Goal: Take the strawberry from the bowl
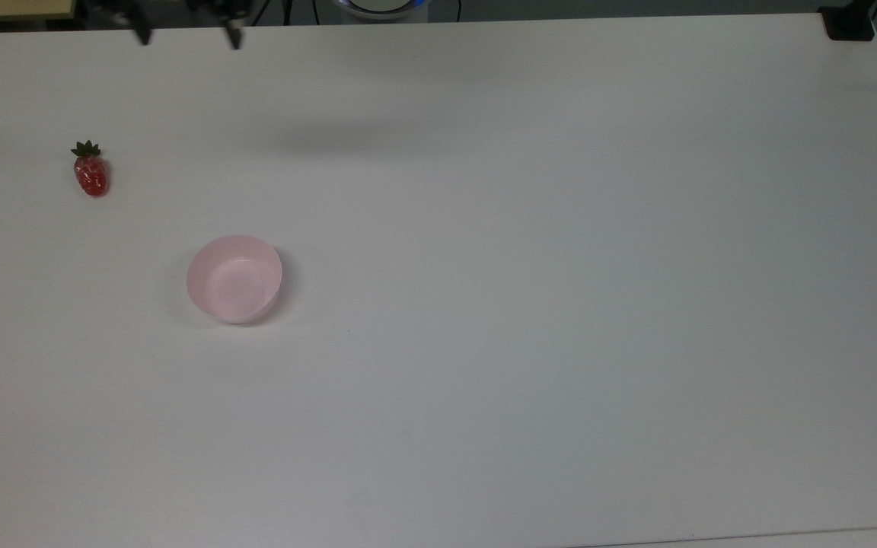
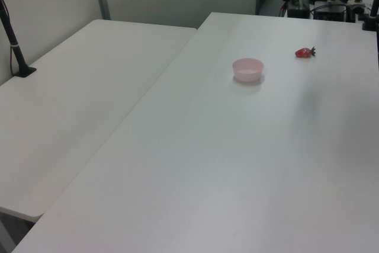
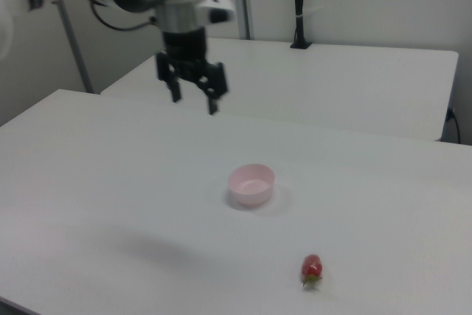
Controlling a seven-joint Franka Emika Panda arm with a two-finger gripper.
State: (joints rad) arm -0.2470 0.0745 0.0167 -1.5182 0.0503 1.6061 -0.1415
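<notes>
The red strawberry [image 1: 90,171] with its green cap lies on the white table [image 1: 522,304], outside the bowl and toward the top view's left. The pale pink bowl [image 1: 234,278] stands upright with nothing in it. In the right view the strawberry [image 3: 312,269] lies near the front, and the bowl [image 3: 251,184] sits behind it. My gripper [image 3: 194,101] hangs open and holds nothing, high above the table and beyond the bowl. At the top view's upper edge, the gripper [image 1: 187,36] shows as two spread fingertips. The left view has the strawberry [image 2: 304,53] to the right of the bowl [image 2: 248,69].
A second white table [image 2: 77,87] adjoins on the left view's left, with a black clamped post [image 2: 15,34] on it. A black mount [image 1: 849,23] sits at the top view's upper right corner. The clamped black post [image 3: 299,5] stands at the far table's back edge.
</notes>
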